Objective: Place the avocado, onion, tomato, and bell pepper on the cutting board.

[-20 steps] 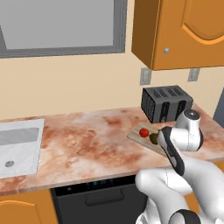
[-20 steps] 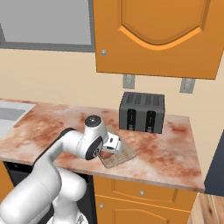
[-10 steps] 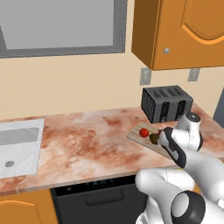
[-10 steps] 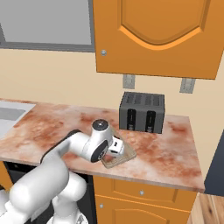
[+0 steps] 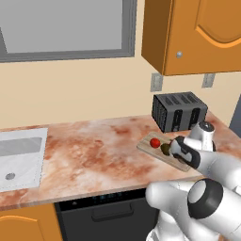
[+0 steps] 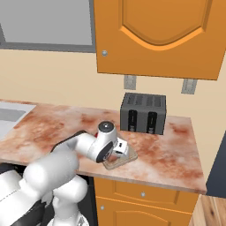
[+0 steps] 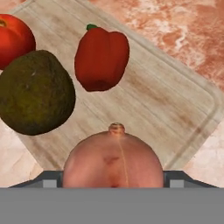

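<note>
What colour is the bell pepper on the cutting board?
Deep red with a small green stem; the bell pepper shows best in the hand view.

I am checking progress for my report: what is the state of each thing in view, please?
avocado: resting on the cutting board
tomato: resting on the board
bell pepper: lying on the board
onion: gripped between the jaws, over the board
cabinet door: shut

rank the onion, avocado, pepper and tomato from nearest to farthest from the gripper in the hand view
1. onion, right at the gripper, between its fingers.
2. avocado, up and left, at the board's edge.
3. pepper, straight beyond the onion; near the avocado's range, close call.
4. tomato, far upper left.
</note>
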